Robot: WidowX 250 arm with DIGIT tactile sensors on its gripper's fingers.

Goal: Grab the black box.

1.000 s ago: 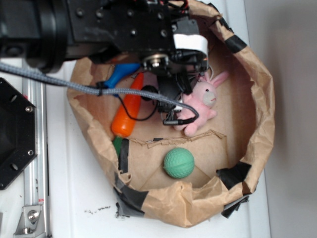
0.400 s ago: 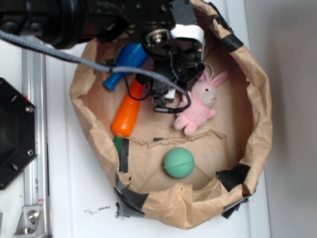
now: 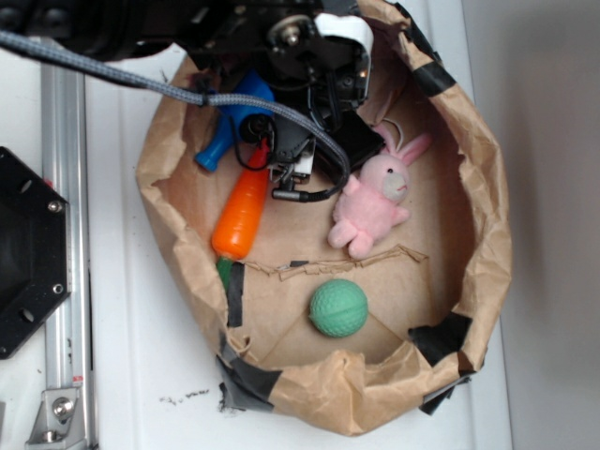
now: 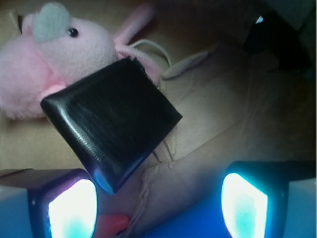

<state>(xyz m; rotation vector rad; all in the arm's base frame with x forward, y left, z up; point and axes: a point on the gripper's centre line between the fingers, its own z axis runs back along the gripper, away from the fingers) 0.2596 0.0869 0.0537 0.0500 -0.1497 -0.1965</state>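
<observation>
Your gripper (image 4: 158, 203) is open, its two pads apart and holding nothing. The black box (image 4: 111, 129) lies just ahead of them, leaning against the pink bunny (image 4: 54, 64) and nearer to the left pad. If you close now, you may only push its corner or pinch the bunny.
</observation>
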